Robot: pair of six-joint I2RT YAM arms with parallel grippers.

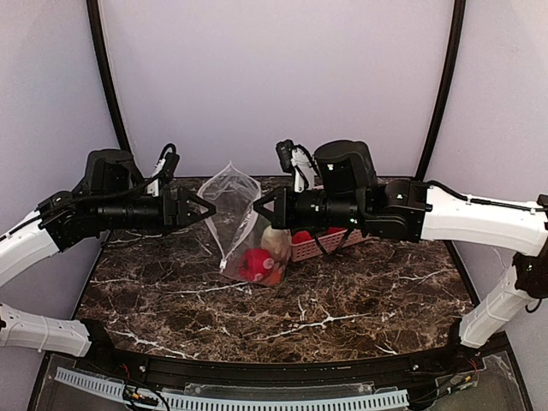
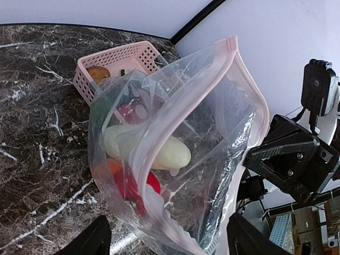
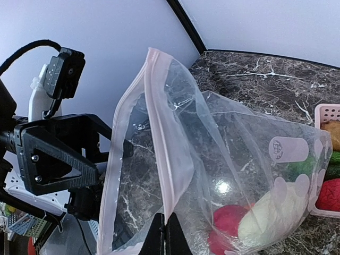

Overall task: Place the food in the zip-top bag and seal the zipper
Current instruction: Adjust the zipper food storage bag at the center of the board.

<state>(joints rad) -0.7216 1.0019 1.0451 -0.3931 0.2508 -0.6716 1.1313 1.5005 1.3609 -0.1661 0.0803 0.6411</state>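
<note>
Dark marbled desk (image 1: 342,300) was seen beneath the zip-top bag (image 1: 233,218), which was held half-upright with food (image 1: 259,264) inside and its mouth unsealed. Its edge was pinched by the closed right claw (image 1: 259,205); the left claw (image 1: 205,208) was spread wide, gripping nothing. Held by one side only, the bag could sag and spill. A pink basket (image 1: 321,247) and pale lilac walls were seen behind.

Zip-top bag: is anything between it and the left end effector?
No, nothing visible. The left end effector hangs open right beside the zip-top bag, while the right end effector pinches its edge.
</note>
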